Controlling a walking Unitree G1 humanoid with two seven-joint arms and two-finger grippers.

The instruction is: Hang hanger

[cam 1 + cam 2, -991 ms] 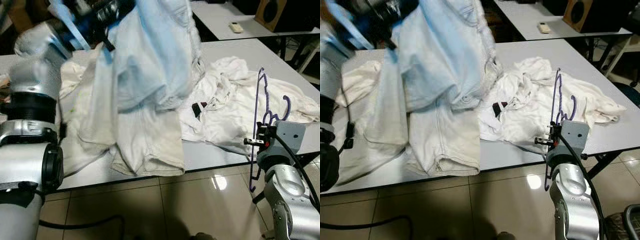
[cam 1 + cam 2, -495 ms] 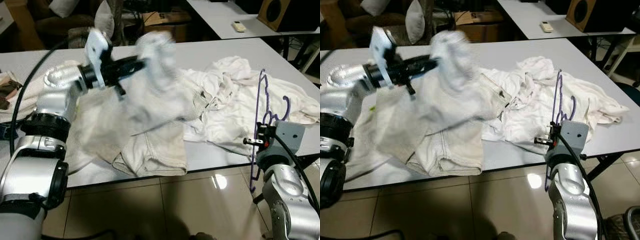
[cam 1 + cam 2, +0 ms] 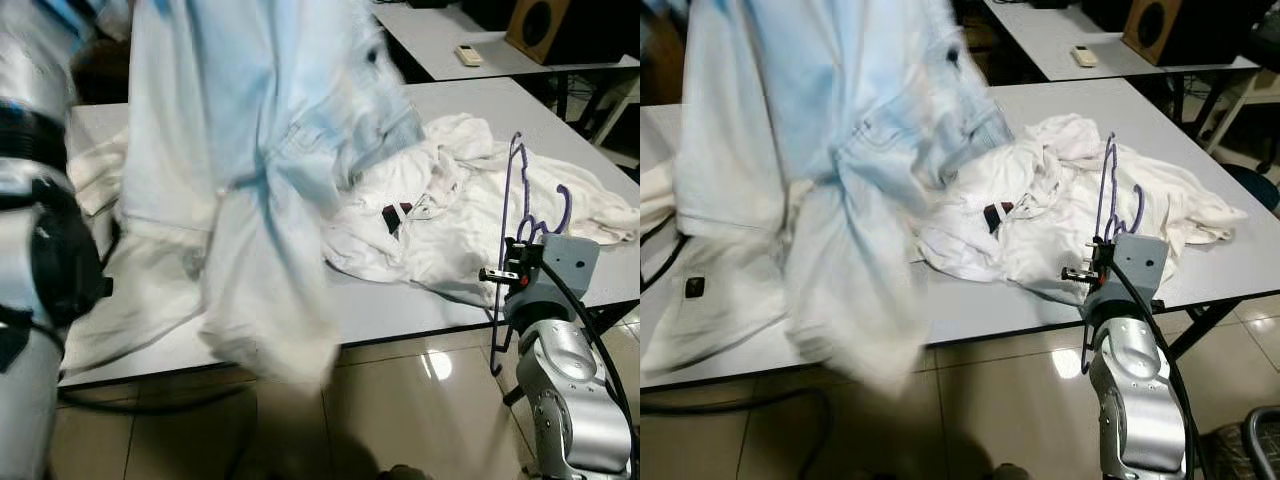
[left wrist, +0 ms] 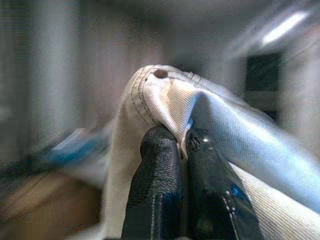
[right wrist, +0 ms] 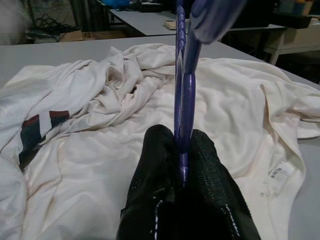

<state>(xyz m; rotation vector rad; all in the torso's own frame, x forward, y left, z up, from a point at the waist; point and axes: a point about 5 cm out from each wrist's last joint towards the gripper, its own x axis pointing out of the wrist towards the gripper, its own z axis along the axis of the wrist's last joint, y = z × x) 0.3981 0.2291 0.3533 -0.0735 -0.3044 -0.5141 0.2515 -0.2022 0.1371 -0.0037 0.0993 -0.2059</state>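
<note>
A purple hanger (image 3: 516,195) stands upright at the table's front right edge, with my right gripper (image 5: 181,137) shut on its lower bar. My left gripper (image 4: 182,141) is shut on the stitched waistband of pale blue-white trousers (image 3: 250,150). The trousers hang high over the left half of the table, blurred, and their lower end drops past the front edge. A crumpled white shirt (image 3: 450,220) with a dark label lies on the table between the trousers and the hanger.
The grey table (image 3: 400,310) has more white cloth (image 3: 95,170) at its left. A second table behind carries a remote (image 3: 467,55), with a speaker (image 3: 540,25) beyond. A black cable (image 3: 740,405) lies on the tiled floor at the front left.
My left arm has swung the trousers up from the table, so they now hang high and over the front edge. The right gripper and hanger have barely moved.
</note>
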